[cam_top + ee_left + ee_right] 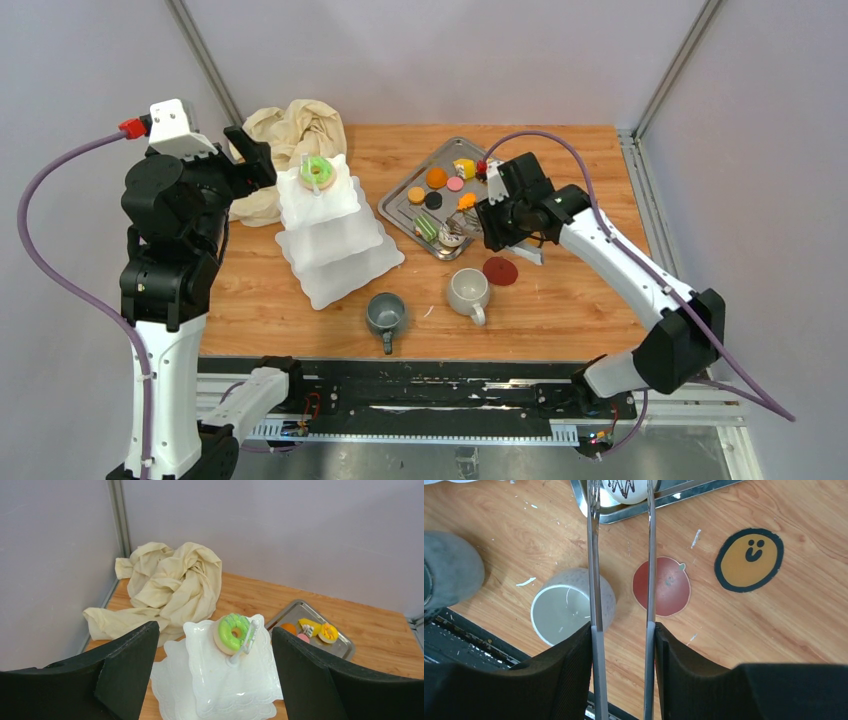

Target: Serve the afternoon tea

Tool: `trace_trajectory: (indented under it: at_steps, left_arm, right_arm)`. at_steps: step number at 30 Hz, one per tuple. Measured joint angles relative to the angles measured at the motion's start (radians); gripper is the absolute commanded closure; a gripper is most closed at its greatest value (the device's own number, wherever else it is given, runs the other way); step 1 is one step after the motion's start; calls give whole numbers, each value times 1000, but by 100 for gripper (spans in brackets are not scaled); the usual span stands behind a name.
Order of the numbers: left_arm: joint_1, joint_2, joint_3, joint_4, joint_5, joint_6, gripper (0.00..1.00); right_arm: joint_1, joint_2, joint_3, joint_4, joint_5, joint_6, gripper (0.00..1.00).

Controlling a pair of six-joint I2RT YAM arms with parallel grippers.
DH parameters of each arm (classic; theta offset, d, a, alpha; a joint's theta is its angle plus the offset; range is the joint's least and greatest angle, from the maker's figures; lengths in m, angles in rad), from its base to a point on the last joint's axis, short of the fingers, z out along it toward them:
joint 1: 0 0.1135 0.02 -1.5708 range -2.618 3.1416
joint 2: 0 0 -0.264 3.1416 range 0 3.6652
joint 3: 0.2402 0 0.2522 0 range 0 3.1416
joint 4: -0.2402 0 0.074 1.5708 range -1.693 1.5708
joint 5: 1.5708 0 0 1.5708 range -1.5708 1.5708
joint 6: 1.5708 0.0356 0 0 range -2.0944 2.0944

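Note:
The white three-tier stand (335,240) stands left of centre with a green ring doughnut (318,172) on its top tier. My left gripper (252,158) is open and empty, raised beside the top tier; in its wrist view the left gripper (214,626) frames the stand (225,685) and the doughnut (232,632). My right gripper (485,222) is shut on metal tongs (594,555), whose tips straddle a white chocolate-drizzled pastry (626,489) at the tray's near corner. Orange (437,177), yellow (464,168) and pink (455,184) pastries lie on the tray. The grey mug (386,314) and the white mug (467,290) stand near the front.
The rectangular steel tray (398,205) lies right of the stand. A crumpled beige cloth (290,130) sits at the back left. A red coaster (500,271) lies by the white mug, and a yellow smiley coaster (749,559) lies beside it. The black rail runs along the near edge.

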Motion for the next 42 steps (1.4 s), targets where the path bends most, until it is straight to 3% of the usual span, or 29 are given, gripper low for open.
trace_trajectory:
  at_steps: [16,28,42]
  left_arm:
    - [0,0,0,0,-1,0,12]
    - [0,0,0,0,-3,-1,13]
    - [0,0,-1,1,-1,-5,13]
  right_arm:
    - [-11,147,21,-1,-9,-9,56]
    - [-58,151,46,15,-16,12,56]
    - [-77,238,63,47,-106,24,58]
